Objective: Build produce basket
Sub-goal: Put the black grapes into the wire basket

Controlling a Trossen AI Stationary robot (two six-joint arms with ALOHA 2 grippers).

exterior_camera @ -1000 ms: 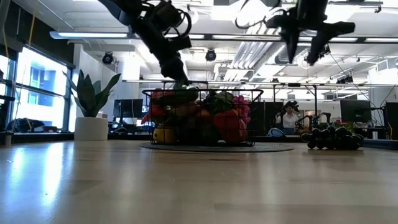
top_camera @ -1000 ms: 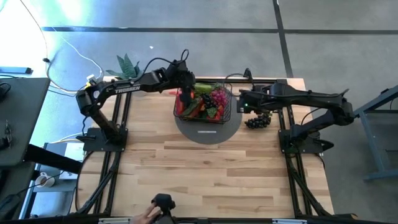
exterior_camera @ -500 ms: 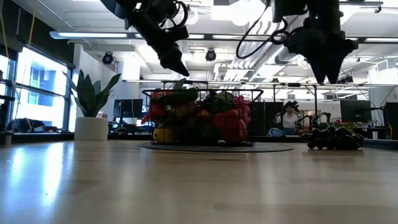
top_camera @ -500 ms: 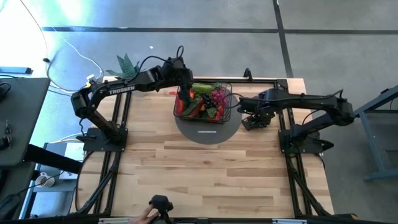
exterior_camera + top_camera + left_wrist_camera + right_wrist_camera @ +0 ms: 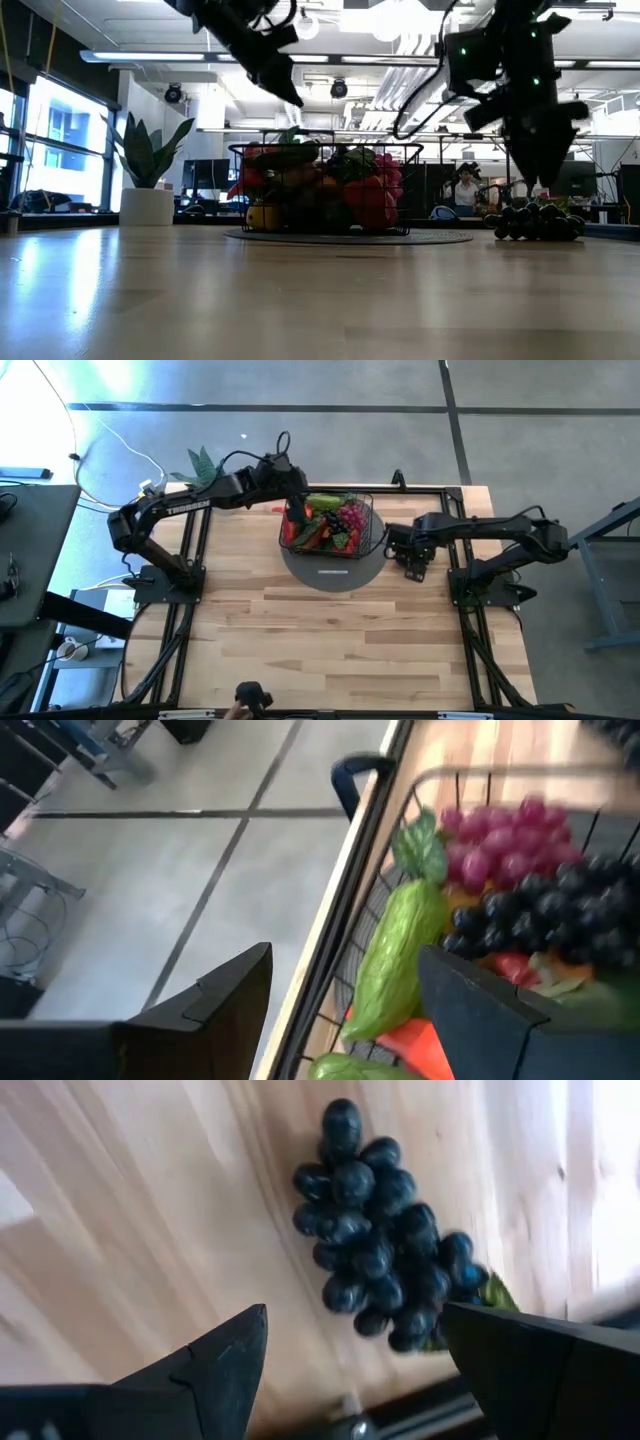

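Black wire basket [image 5: 335,523], full of produce [image 5: 330,190], sits at the worktop's far edge. Beside it toward the right edge, the right pincer [image 5: 350,1360] hangs spread wide over loose dark grapes [image 5: 385,1270]. Left pincer [image 5: 340,990], spread and empty, hovers above the basket's far-left corner.

An open-plan lab or workshop: exposed ceiling ducts [image 5: 400,95] and strip lights [image 5: 160,57], monitors [image 5: 572,178] on far desks, bare concrete floor [image 5: 300,385] around the wooden worktop [image 5: 320,630].
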